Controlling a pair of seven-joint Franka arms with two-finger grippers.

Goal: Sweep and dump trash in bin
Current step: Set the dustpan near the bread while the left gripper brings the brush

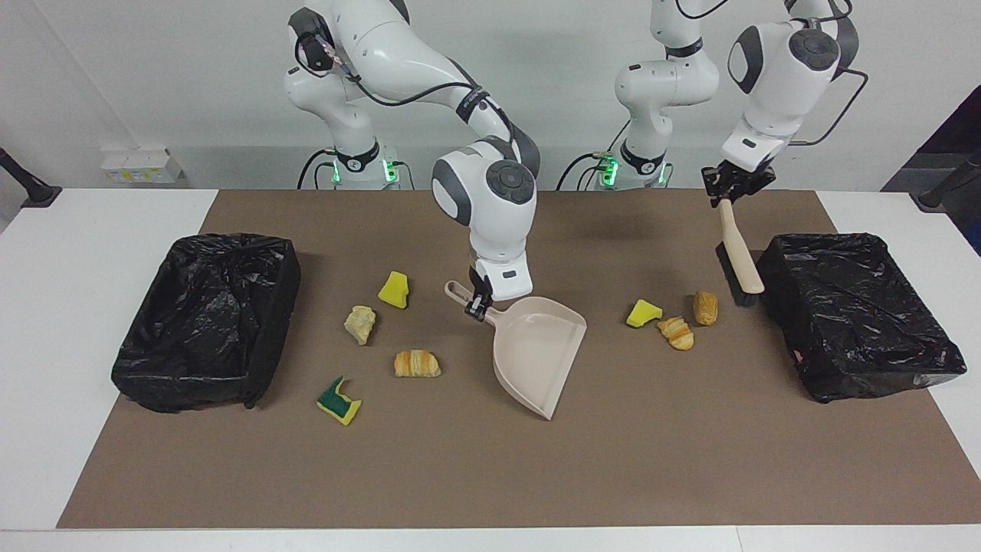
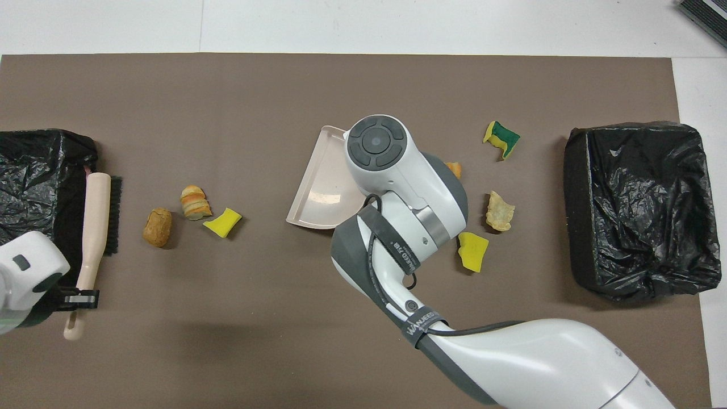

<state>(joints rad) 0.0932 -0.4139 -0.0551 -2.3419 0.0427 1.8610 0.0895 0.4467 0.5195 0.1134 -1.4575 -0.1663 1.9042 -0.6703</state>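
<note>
My right gripper (image 1: pixel 477 303) is shut on the handle of the beige dustpan (image 1: pixel 536 349), mid-mat; its mouth faces the left arm's end. In the overhead view the arm hides this gripper, and the pan (image 2: pixel 321 190) shows. My left gripper (image 1: pixel 733 195) is shut on the brush (image 1: pixel 740 257), which hangs beside the black bin (image 1: pixel 858 314). Between brush and pan lie a brown bread piece (image 1: pixel 706 307), a croissant (image 1: pixel 677 333) and a yellow sponge bit (image 1: pixel 642 313). Toward the right arm's end lie a yellow sponge (image 1: pixel 393 290), a bread chunk (image 1: pixel 360 323), a croissant (image 1: pixel 417 363) and a green-and-yellow sponge (image 1: pixel 338 400).
A second black-lined bin (image 1: pixel 203 318) stands at the right arm's end of the brown mat (image 1: pixel 490 475). The white table (image 1: pixel 77 253) shows around the mat. In the overhead view the brush (image 2: pixel 96 216) lies along the bin's (image 2: pixel 34 193) wall.
</note>
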